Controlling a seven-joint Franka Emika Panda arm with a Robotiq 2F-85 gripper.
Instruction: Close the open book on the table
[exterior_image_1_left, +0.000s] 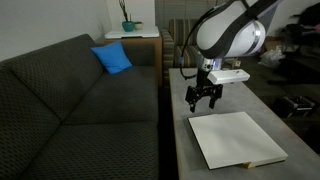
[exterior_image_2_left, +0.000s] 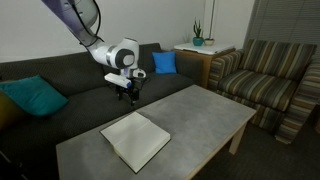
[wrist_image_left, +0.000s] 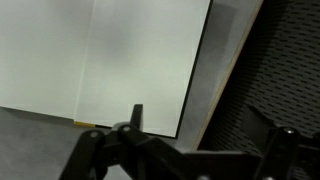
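The gripper (exterior_image_1_left: 203, 97) hangs in the air above the table (exterior_image_2_left: 205, 110), near the edge by the sofa (exterior_image_1_left: 70, 100). Its jaws are spread apart and hold nothing. I think it is kept open and up high so it can come down on the book (exterior_image_1_left: 237, 140) and get under a page edge.

The book lies flat on the grey table top. In an exterior view it is at about 5 o'clock from the gripper, close by but not touching. It is open, so it takes up a lot of room and is hard to miss.

The book is big, thin and square-cornered. Its pages are plain white, with no words or pictures that can be seen. In the wrist view a soft fold line runs up the pages, and a thin yellow edge (wrist_image_left: 88, 125) peeks out at the bottom, at about 10 o'clock from the dark fingers (wrist_image_left: 135, 115). The pages look light and floppy, so they may bend when pushed.
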